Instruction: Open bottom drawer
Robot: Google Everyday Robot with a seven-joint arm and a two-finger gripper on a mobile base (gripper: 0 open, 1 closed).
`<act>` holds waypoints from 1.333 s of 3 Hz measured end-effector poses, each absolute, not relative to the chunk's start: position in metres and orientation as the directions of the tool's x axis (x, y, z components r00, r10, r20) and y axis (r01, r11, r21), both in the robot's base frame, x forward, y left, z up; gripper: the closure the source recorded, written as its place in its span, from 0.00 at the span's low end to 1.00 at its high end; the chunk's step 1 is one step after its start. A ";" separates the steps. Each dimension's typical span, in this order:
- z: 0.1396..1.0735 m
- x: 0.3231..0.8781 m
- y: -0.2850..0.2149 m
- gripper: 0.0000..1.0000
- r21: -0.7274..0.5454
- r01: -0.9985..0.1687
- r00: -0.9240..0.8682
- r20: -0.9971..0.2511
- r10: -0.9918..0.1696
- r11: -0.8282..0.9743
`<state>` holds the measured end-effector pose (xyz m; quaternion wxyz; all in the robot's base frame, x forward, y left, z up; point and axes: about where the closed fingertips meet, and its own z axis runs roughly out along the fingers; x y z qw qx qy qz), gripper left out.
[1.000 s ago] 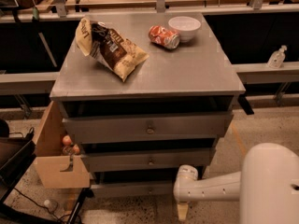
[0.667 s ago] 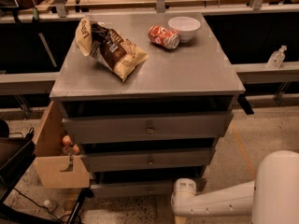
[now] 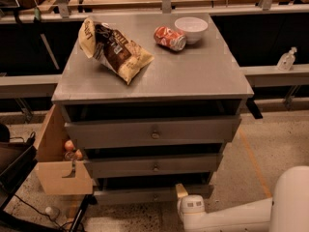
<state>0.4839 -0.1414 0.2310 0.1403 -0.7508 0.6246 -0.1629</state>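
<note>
The grey three-drawer cabinet (image 3: 154,76) stands in the middle of the camera view. The bottom drawer (image 3: 135,195) is its lowest, slim grey front, near the floor; its small knob is faint at the centre. It sits about flush under the middle drawer (image 3: 154,167). My gripper (image 3: 181,191) is at the right part of the bottom drawer's front, low by the floor, at the end of my white arm (image 3: 227,215), which reaches in from the lower right. Its tip is close to the drawer front, right of the knob.
On the cabinet top lie a chip bag (image 3: 116,50), a red can (image 3: 170,37) on its side and a white bowl (image 3: 191,29). An open cardboard box (image 3: 58,168) with round fruit stands at the left of the cabinet. Benches run behind.
My gripper has turned and shifted a little, still low by the bottom drawer's front. The white arm has sunk lower in the frame. The drawers have not moved.
</note>
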 end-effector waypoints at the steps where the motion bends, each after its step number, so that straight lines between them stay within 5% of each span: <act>1: 0.222 0.490 -0.145 0.00 -0.400 -0.901 0.158 0.055 -0.986 -0.167; 2: 0.197 0.511 -0.172 0.02 -0.372 -0.925 0.077 0.020 -0.997 -0.078; 4: 0.168 0.532 -0.196 0.49 -0.353 -0.935 -0.006 -0.034 -0.999 0.017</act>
